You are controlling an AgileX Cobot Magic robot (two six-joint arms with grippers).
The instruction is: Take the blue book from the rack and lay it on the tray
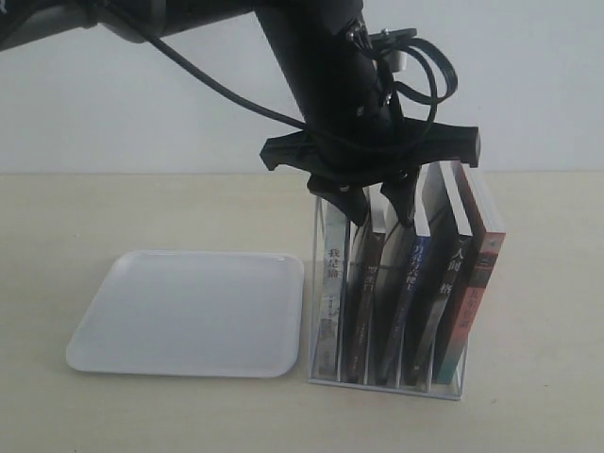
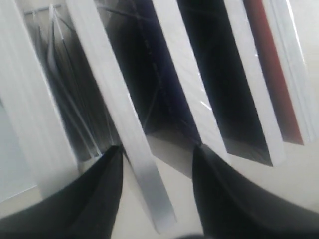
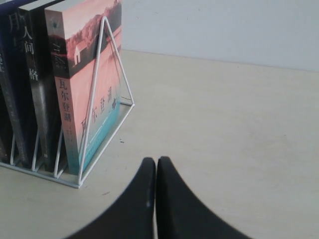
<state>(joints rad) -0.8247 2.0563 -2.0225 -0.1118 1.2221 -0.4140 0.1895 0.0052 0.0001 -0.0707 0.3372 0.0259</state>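
Observation:
The white wire rack point(image 1: 382, 385) stands right of the middle with several upright books. The blue book point(image 1: 412, 274) is the middle one, its blue spine with white characters between a brown spine and a black spine. My left gripper point(image 1: 379, 209) hangs open just above the book tops, its right finger at the blue book's top edge. In the left wrist view the left gripper point(image 2: 157, 154) straddles one white page edge point(image 2: 134, 149), with a dark bluish cover point(image 2: 167, 84) beside it. The white tray point(image 1: 189, 311) lies flat left of the rack. My right gripper point(image 3: 156, 162) is shut and holds nothing.
A grey-white book point(image 1: 332, 283) fills the rack's left slot, and a black-spined book point(image 3: 35, 84) and a pink and teal book point(image 3: 79, 89) fill its right end. The rack's triangular wire end point(image 3: 107, 74) faces my right gripper across bare tabletop.

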